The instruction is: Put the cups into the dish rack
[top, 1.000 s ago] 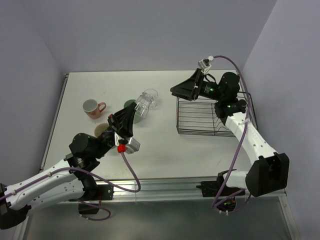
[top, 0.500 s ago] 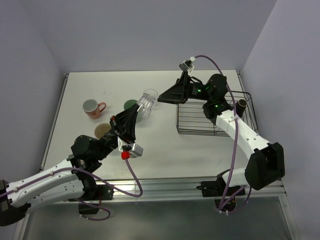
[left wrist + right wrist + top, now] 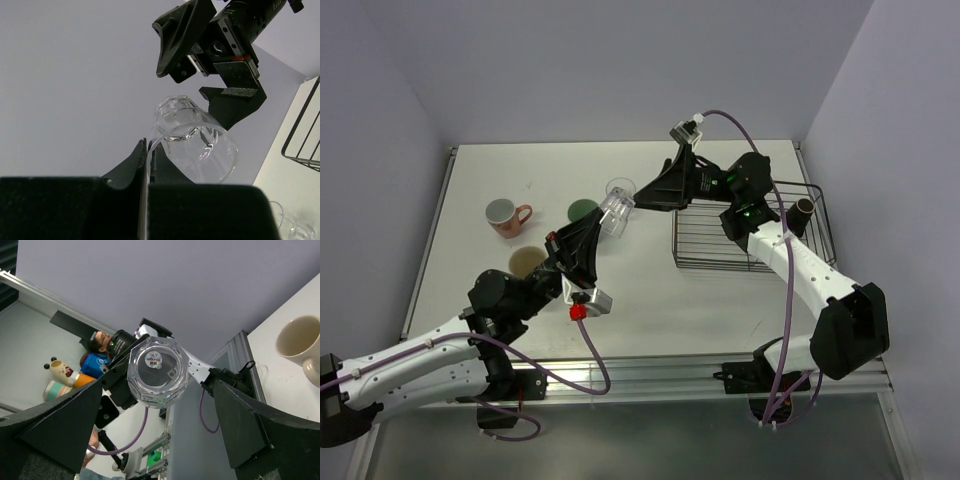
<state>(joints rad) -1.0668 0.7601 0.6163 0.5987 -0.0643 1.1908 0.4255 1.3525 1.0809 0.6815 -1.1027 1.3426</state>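
My left gripper [image 3: 149, 150] is shut on the rim of a clear glass [image 3: 192, 135], which it holds tilted in the air over the table's middle [image 3: 614, 213]. The glass's faceted base [image 3: 157, 371] faces my right gripper [image 3: 155, 425], which stands open just short of it, apart from it [image 3: 645, 197]. The black wire dish rack [image 3: 720, 258] lies to the right with a dark brown cup [image 3: 804, 208] at its far right side. A pinkish mug [image 3: 505, 215], a green tumbler [image 3: 583, 209] and a cream mug [image 3: 525, 261] stand on the left. A second clear glass [image 3: 289, 227] lies below.
The white table is bounded by purple walls at the back and both sides. A metal rail [image 3: 650, 372] runs along the near edge by the arm bases. My left arm's purple cable [image 3: 592, 352] loops over the front of the table.
My right gripper has swung left from above the rack to face the glass's base. My left gripper has slightly shifted the glass toward it.
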